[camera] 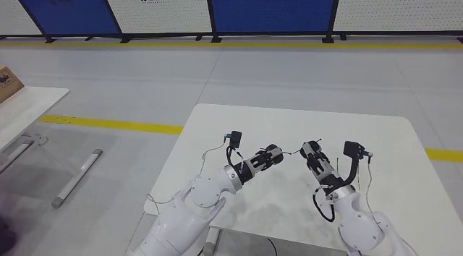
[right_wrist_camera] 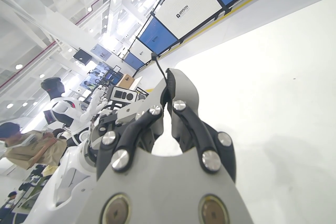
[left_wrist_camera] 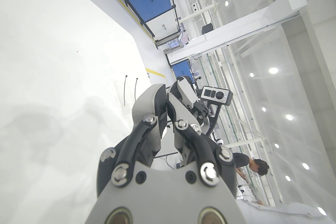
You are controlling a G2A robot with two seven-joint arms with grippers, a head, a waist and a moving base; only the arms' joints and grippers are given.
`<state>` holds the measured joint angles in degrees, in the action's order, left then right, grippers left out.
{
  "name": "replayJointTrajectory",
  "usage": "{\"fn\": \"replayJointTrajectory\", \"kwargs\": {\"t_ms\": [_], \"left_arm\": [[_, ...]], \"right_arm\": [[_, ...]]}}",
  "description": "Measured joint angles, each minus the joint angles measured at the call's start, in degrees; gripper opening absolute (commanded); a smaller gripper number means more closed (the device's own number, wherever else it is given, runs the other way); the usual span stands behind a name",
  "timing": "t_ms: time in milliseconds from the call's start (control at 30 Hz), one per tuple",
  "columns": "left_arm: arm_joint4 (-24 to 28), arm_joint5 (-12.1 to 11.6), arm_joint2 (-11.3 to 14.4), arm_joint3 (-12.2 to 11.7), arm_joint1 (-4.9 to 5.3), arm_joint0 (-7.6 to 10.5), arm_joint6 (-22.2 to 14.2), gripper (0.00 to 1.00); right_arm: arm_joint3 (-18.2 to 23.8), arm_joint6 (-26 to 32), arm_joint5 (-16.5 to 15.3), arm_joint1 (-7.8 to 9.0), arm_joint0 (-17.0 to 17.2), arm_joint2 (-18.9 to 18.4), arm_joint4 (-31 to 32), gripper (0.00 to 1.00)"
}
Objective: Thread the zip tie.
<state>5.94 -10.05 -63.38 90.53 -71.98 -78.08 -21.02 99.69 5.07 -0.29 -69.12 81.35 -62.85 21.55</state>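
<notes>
Top view: left gripper (camera: 278,154) and right gripper (camera: 309,147) hang well above the table (camera: 347,129), right at left's 3 o'clock. I see right pinching the zip tie (right_wrist_camera: 160,66); left pressed together, contents unclear.

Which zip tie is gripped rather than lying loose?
The zip tie pinched in the right gripper, head poking beyond it; the two loose ties lie flat on the table.
</notes>
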Motion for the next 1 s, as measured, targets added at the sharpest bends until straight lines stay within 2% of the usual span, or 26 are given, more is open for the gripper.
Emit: {"fn": "replayJointTrajectory", "kwargs": {"t_ms": [1000], "left_arm": [[0.0,0.0,0.0,0.0,0.0,0.0,0.0,0.0]], "right_arm": [[-0.93,1.97,-1.17,-1.23,-0.33,-0.35,0.59,0.0]]}}
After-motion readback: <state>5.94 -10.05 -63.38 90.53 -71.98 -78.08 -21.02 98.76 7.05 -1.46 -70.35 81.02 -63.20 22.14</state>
